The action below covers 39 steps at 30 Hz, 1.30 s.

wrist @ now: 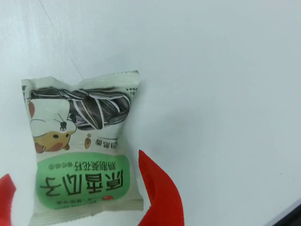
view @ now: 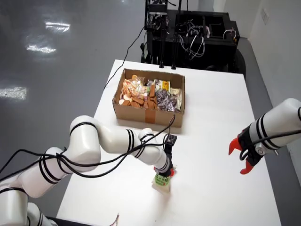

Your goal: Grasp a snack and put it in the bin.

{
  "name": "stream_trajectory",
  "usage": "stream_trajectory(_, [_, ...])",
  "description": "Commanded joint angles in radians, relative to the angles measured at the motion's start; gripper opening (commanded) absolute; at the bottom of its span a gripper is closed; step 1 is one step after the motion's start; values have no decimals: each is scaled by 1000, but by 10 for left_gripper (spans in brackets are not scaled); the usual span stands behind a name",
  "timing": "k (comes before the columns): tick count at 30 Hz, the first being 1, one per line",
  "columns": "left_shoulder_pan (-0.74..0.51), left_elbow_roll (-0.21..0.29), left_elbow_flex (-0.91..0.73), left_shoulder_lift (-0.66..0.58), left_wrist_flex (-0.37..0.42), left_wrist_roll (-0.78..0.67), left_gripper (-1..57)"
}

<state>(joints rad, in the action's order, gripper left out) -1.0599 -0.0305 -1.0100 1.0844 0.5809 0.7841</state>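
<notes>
A sunflower-seed snack packet [wrist: 82,155], white and green with a cartoon hamster, lies flat on the white table. In the overhead view the packet [view: 162,181] lies in the table's front half, directly under my gripper [view: 165,175]. In the wrist view my gripper [wrist: 80,202] is open and straddles the packet's lower half. One red finger [wrist: 160,193] is just beside the packet's right edge, and the other finger is at the left frame edge, slightly apart from it. The packet is not crumpled or lifted. The cardboard bin [view: 146,113] stands behind the gripper, full of snack bags.
A second white arm with an open red gripper [view: 243,157] hangs over the table's right side. Black equipment with cables [view: 188,33] stands beyond the far edge. The table's front edge [view: 117,216] is some way from the packet.
</notes>
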Motion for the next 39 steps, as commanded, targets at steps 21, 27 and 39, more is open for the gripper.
stream_trajectory(21, [14,18,83,119,-35,-1,428])
stream_trajectory(27, [13,28,84,122,-35,-4,345])
stream_trajectory(39, [0,48,85,122,-16,-19,211])
